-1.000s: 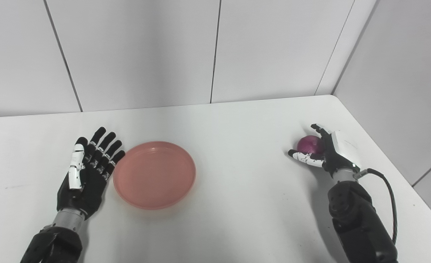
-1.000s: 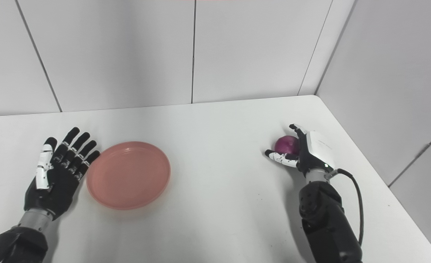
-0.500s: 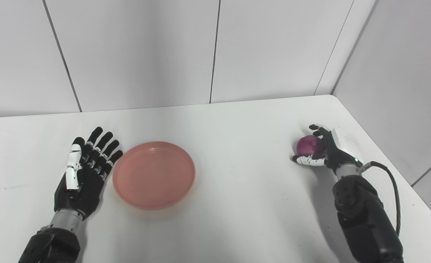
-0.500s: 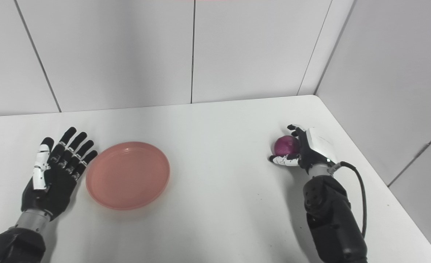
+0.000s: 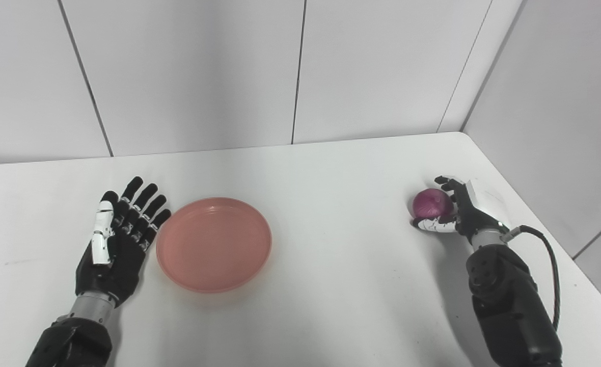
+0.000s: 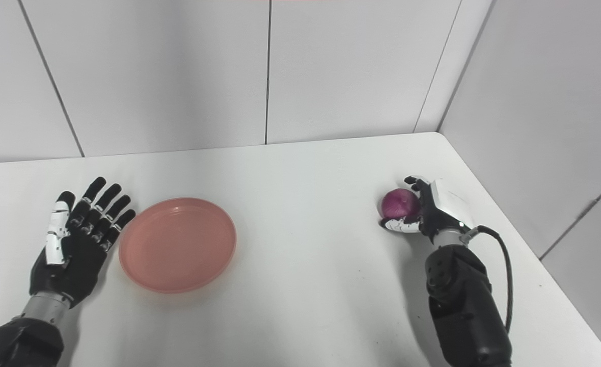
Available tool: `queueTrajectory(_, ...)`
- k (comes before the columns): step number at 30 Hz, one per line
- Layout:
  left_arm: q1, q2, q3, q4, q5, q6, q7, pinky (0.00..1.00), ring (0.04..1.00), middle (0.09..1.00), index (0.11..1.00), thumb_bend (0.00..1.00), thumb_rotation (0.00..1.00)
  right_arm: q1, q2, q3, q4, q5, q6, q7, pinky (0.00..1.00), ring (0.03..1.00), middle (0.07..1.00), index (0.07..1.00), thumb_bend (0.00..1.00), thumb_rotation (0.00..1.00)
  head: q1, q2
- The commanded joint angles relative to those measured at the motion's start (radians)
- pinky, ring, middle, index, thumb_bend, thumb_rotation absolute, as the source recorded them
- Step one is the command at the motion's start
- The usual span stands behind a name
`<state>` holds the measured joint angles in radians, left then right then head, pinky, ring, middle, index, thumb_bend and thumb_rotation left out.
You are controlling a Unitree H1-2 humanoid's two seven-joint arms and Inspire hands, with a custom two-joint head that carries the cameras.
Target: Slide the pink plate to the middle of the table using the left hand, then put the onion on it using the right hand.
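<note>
The pink plate (image 5: 214, 244) lies empty on the white table (image 5: 331, 265), left of the middle. My left hand (image 5: 119, 237) lies open, fingers spread, just left of the plate, its fingertips (image 5: 160, 216) close to the rim. The purple onion (image 5: 431, 203) is at the right side of the table. My right hand (image 5: 466, 209) is closed around it from the right, thumb under its front and fingers over its back. The onion is low, at the table surface. The onion also shows in the right eye view (image 6: 400, 202).
The table's right edge (image 5: 535, 224) runs close behind my right hand. White wall panels (image 5: 300, 71) stand along the back and the right. A black cable (image 5: 547, 265) loops off my right forearm.
My right hand's thumb and fingers are still around the onion. My left hand has drawn back slightly from the plate's rim. The plate has not moved.
</note>
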<state>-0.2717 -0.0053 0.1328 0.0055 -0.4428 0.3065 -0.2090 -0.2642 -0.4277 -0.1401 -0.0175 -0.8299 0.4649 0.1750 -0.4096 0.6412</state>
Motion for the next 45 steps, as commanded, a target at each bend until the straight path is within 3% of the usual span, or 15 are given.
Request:
queueTrajectory(1, -0.035, 0.003, -0.004, -0.033, -0.009, -0.028, -0.007, 0.91, 0.930, 0.942, 0.933, 0.49, 1.00, -0.020, -0.026, -0.011, -0.031, 0.010, 0.004, -0.026, 0.50, 0.625, 0.696, 0.761, 0.81, 0.23, 0.002, 0.000)
queueTrajectory(6, -0.035, 0.003, -0.004, -0.036, -0.014, -0.025, -0.010, 0.92, 0.935, 0.948, 0.940, 0.49, 1.00, -0.024, -0.026, -0.005, -0.029, 0.032, 0.001, -0.031, 0.40, 0.504, 0.571, 0.589, 0.73, 0.17, 0.002, -0.001)
queueTrajectory(13, -0.038, 0.001, 0.000, -0.031, -0.017, -0.024, -0.005, 0.91, 0.932, 0.946, 0.939, 0.49, 1.00, -0.027, -0.034, 0.021, 0.000, 0.057, -0.025, -0.101, 0.27, 0.361, 0.446, 0.500, 0.69, 0.11, 0.002, -0.005)
queueTrajectory(23, -0.039, 0.000, -0.002, -0.029, -0.016, -0.028, -0.008, 0.91, 0.931, 0.944, 0.936, 0.49, 1.00, -0.022, -0.037, 0.035, -0.013, 0.110, -0.041, -0.174, 0.28, 0.373, 0.456, 0.505, 0.66, 0.10, 0.011, -0.007)
queueTrajectory(26, -0.039, 0.001, -0.003, -0.028, -0.016, -0.031, -0.011, 0.92, 0.937, 0.949, 0.941, 0.49, 1.00, -0.023, -0.033, 0.036, -0.026, 0.133, -0.049, -0.189, 0.34, 0.433, 0.505, 0.521, 0.66, 0.10, 0.011, -0.008)
queueTrajectory(29, -0.039, 0.000, -0.002, -0.027, -0.018, -0.032, -0.012, 0.92, 0.940, 0.954, 0.944, 0.48, 1.00, -0.031, -0.029, 0.041, -0.051, 0.142, -0.038, -0.187, 0.39, 0.482, 0.537, 0.532, 0.65, 0.10, 0.013, -0.009)
queueTrajectory(35, -0.036, -0.002, -0.005, -0.026, -0.018, -0.033, -0.014, 0.92, 0.937, 0.951, 0.940, 0.48, 1.00, -0.045, -0.020, 0.046, -0.098, 0.183, -0.076, -0.203, 0.40, 0.481, 0.523, 0.527, 0.65, 0.04, 0.020, -0.009)
queueTrajectory(45, -0.031, -0.021, -0.013, -0.043, 0.003, -0.028, 0.015, 0.91, 0.927, 0.943, 0.933, 0.47, 1.00, -0.094, -0.001, 0.113, -0.204, 0.175, -0.057, -0.165, 0.42, 0.484, 0.519, 0.529, 0.64, 0.06, 0.059, -0.011)
